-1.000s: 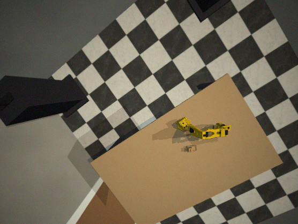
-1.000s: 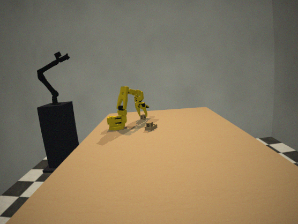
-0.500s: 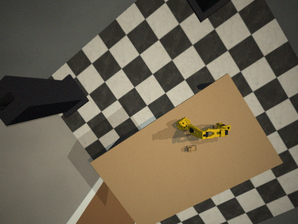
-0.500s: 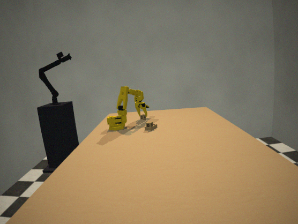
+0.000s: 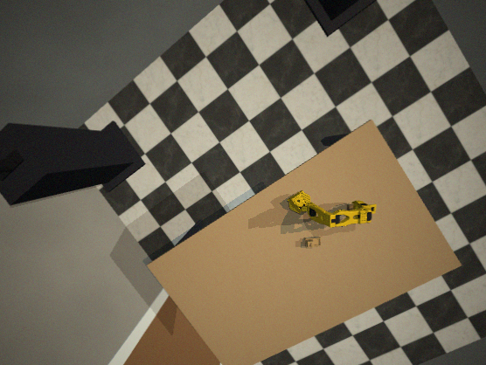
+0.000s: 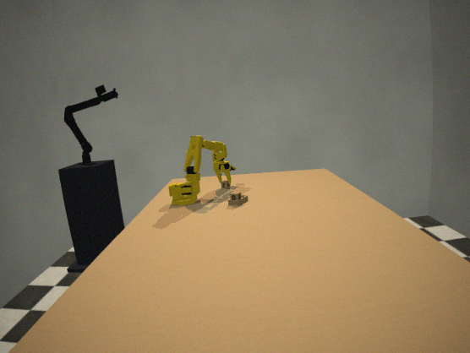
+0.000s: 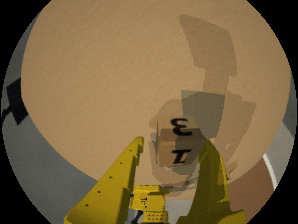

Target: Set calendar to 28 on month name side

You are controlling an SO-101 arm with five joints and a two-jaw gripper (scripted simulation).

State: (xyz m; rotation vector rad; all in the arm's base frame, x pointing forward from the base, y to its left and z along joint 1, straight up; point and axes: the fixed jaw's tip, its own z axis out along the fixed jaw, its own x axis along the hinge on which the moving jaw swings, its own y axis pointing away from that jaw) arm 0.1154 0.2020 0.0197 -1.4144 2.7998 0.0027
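Observation:
A wooden cube [image 6: 226, 185] [image 7: 179, 135] stands on the table under the gripper. In the wrist view two of its faces show a 3 and a 1, both upside down there. My gripper [image 6: 226, 182] [image 7: 173, 140] is partly open around this cube. The right finger is close against or overlapping the cube's side, and a narrow gap shows at the left finger. The small wooden tray [image 5: 319, 242] [image 6: 243, 199] lies on the table apart from the gripper. Another cube [image 6: 235, 197] sits in it, showing a 0 to the exterior view. The month's name is too small to read.
The arm's yellow base [image 5: 299, 201] [image 6: 183, 194] stands near one long table edge, with the arm reaching over the table. A black arm on a dark pedestal [image 6: 90, 211] stands off the table. Shadows fall around the held-over cube and the tray.

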